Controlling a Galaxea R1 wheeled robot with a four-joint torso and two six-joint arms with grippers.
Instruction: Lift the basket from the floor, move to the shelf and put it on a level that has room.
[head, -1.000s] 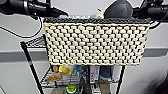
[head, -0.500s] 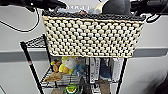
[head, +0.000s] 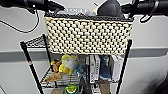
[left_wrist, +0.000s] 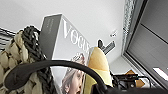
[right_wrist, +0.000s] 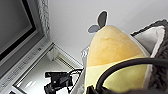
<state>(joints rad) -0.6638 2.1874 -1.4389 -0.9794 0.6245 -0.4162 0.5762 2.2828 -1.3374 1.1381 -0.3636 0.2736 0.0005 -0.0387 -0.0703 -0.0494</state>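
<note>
Both arms raised level, apparently carrying basket (head: 88, 33) above shelf (head: 33, 43)

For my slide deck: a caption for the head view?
Cream woven basket held above the black wire shelf, plush toys and books on the tier below.

The robot's left black tubular arm (head: 27, 3) trails a thin black cable (head: 15, 27); its right black tubular arm (head: 147, 6) carries a looped black cable (head: 150, 15)

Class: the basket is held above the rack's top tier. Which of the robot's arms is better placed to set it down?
Neither alone: the left arm and the right arm each reach one end of the basket, level over the shelf. Probably both lower together.
</note>
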